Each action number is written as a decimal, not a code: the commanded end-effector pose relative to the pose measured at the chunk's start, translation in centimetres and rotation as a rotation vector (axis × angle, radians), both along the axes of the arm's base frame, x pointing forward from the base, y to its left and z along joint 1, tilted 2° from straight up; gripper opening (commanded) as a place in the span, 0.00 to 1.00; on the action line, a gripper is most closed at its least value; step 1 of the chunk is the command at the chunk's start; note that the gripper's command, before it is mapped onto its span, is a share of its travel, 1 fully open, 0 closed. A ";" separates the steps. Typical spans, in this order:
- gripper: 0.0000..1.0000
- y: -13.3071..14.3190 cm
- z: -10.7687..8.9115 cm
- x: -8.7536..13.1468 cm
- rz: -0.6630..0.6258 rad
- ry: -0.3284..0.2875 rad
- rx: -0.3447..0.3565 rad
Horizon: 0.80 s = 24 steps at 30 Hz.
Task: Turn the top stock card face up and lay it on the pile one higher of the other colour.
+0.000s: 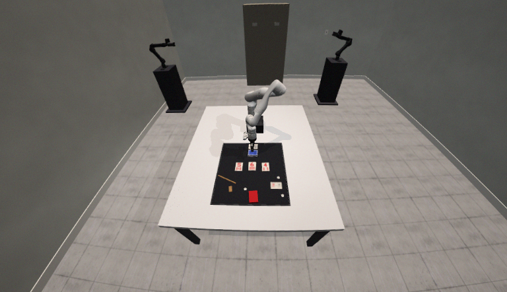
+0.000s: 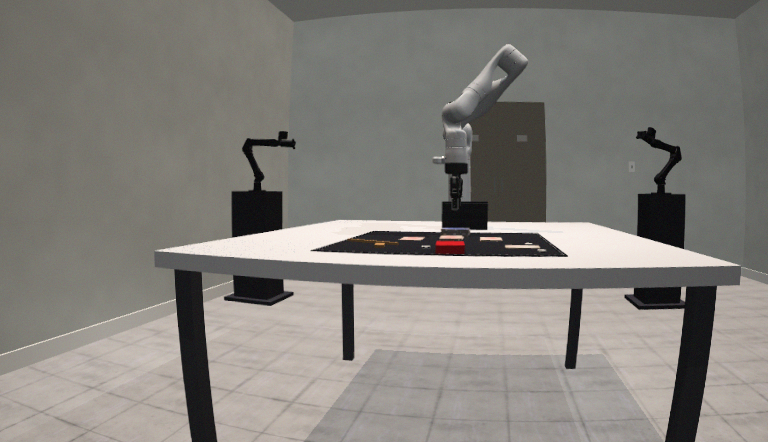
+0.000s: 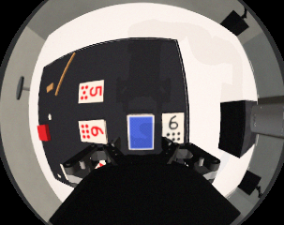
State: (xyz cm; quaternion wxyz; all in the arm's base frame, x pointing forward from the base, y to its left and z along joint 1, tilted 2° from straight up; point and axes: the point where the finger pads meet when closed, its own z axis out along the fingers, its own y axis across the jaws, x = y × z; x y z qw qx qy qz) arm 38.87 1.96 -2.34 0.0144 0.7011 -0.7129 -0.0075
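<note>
The face-down stock point(image 1: 252, 153) point(image 2: 455, 229) point(image 3: 141, 131) shows a blue back with a pale border, at the back of the black mat. A black 6 card point(image 1: 255, 146) point(image 3: 172, 123) lies face up just behind it. In front of the stock are three face-up piles in a row: a red 5 point(image 1: 238, 166) point(image 3: 91, 91), a red 6 point(image 1: 251, 166) point(image 3: 92, 131) and a red 4 point(image 1: 265, 166), which the gripper mostly hides in the wrist view. My gripper point(image 1: 252, 150) point(image 2: 455, 207) point(image 3: 141, 142) points down above the stock, open and empty, its fingers on either side of the blue card in the wrist view.
The black mat point(image 1: 232, 154) also holds a red box point(image 1: 253, 196) point(image 2: 450, 247) at the front, a thin brown stick point(image 1: 226, 179), a small orange block point(image 1: 230, 188), a pale wide card point(image 1: 275, 185) and small white pieces point(image 1: 278, 177) point(image 1: 245, 189). The white table point(image 1: 187, 199) surrounds it.
</note>
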 end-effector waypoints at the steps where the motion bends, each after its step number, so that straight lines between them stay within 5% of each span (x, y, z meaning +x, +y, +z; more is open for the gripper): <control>1: 0.85 -0.2 -0.2 -0.1 -0.003 0.003 -0.002; 24: 0.85 -0.2 -4.1 -0.2 -0.003 0.003 -0.002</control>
